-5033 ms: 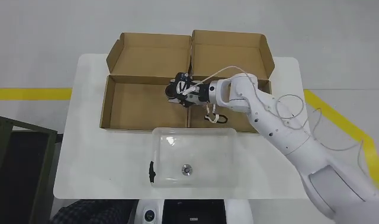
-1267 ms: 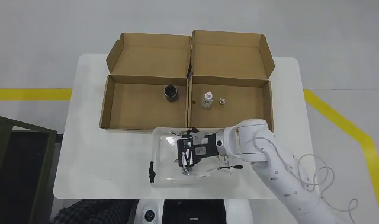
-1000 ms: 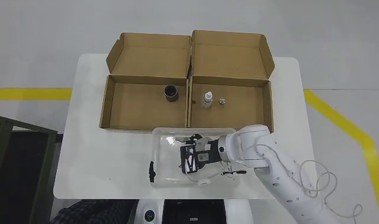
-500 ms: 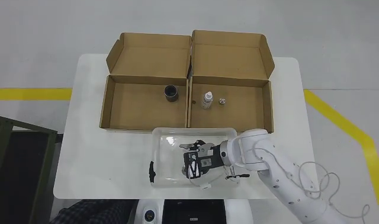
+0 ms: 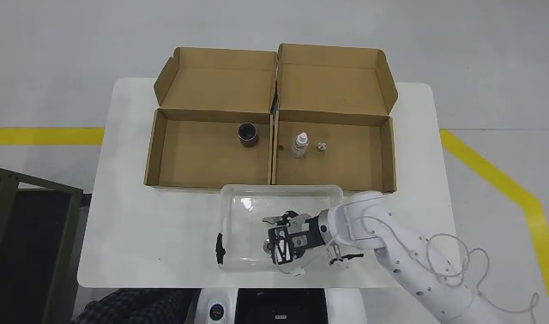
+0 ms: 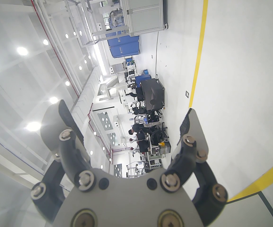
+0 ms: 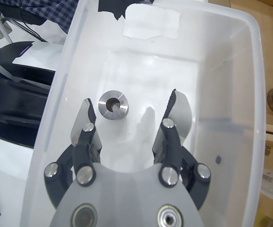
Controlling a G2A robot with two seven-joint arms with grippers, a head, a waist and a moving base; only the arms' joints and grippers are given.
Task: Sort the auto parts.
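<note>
My right gripper (image 7: pixel 131 99) hangs inside the clear plastic bin (image 7: pixel 253 38), jaws spread wide and holding nothing. The metal bushing (image 7: pixel 113 105) lies on the bin floor just beside one of my fingertips (image 7: pixel 89 106), between the two jaws. Past the bin, one cardboard box (image 5: pixel 171 153) holds a dark cylinder (image 5: pixel 248 135). The second cardboard box (image 5: pixel 360 157) holds a small white bottle (image 5: pixel 299 143) and a tiny silvery part (image 5: pixel 322 145). My left gripper (image 6: pixel 126 112) stands open as well, with nothing between its jaws.

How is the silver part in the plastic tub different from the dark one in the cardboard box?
The silver part is shiny and lies in the clear tub by the open right gripper. The dark part is dull and sits in a cardboard box. Both are round and hollow.
</note>
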